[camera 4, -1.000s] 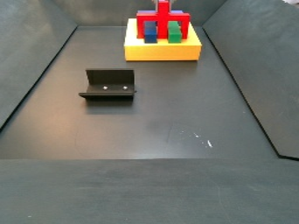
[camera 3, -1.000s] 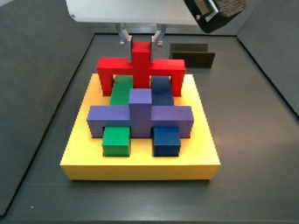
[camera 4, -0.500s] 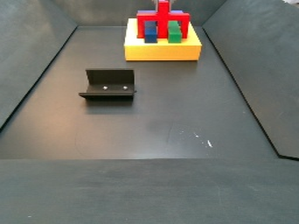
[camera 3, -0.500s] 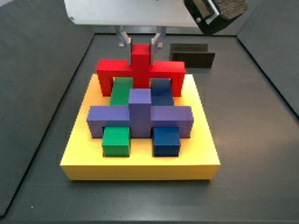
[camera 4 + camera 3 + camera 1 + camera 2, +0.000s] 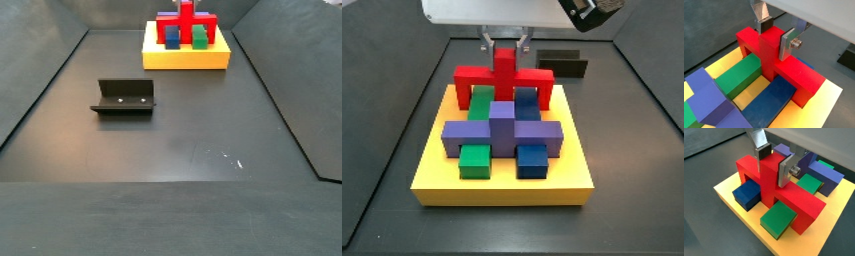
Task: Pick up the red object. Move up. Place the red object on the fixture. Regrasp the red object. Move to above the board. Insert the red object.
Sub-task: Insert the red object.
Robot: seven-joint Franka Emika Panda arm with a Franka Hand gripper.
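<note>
The red object [image 5: 502, 75] stands seated on the far end of the yellow board [image 5: 502, 190], its legs straddling a green block [image 5: 737, 75] and a blue block [image 5: 771, 97]. It also shows in both wrist views [image 5: 791, 75] [image 5: 797, 203] and in a side view [image 5: 186, 20]. My gripper [image 5: 504, 44] is right over its upright top stub, one finger on each side [image 5: 775, 41] [image 5: 773, 168]. The jaws are closed on the stub. The fixture [image 5: 123, 97] stands empty on the floor, away from the board.
A purple cross block [image 5: 502, 128] lies on the middle of the board, with a green block [image 5: 474, 160] and a blue block [image 5: 533, 160] in front of it. The fixture [image 5: 563, 62] stands behind the board. Dark walls enclose the floor.
My gripper has stayed at the same height. The red object has stayed in place on the board.
</note>
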